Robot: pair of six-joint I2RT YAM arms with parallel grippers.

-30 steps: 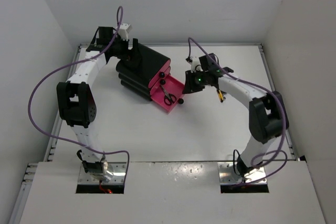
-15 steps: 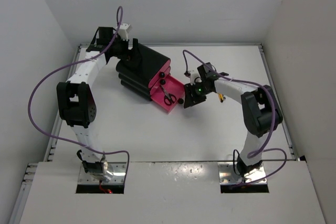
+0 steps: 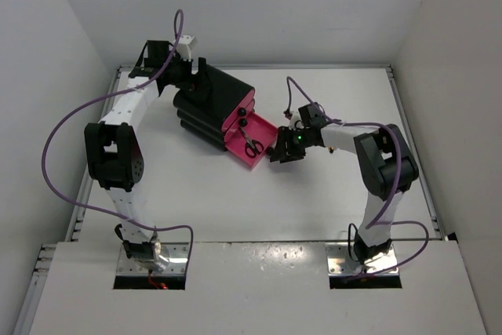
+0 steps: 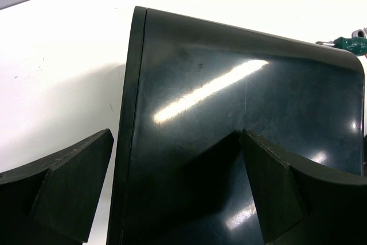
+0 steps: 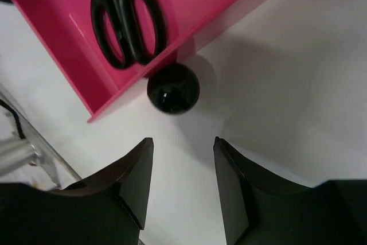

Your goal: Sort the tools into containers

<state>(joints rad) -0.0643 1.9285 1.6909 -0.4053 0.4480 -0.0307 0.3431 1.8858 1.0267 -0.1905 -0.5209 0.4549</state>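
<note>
The black cabinet (image 3: 208,103) stands at the back left, its pink drawer fronts facing right. Its lowest pink drawer (image 3: 263,132) is pulled out and holds the black-handled scissors (image 3: 252,147), also seen in the right wrist view (image 5: 126,21). My right gripper (image 5: 183,140) is open and empty, just short of that drawer's round black knob (image 5: 173,88); it sits at the drawer's front in the top view (image 3: 280,152). My left gripper (image 4: 178,142) is open against the cabinet's back (image 4: 241,119). A green-handled screwdriver (image 4: 351,43) peeks past the cabinet. The yellow-handled tool and the wrench are partly hidden.
White walls close the table at the back, left and right. The right arm (image 3: 376,154) bends over the table's right middle. A purple cable (image 3: 59,139) loops beside the left arm.
My right gripper has moved down and toward the near side, from beside the open drawer to its knob. The left arm, cabinet and scissors have not moved.
</note>
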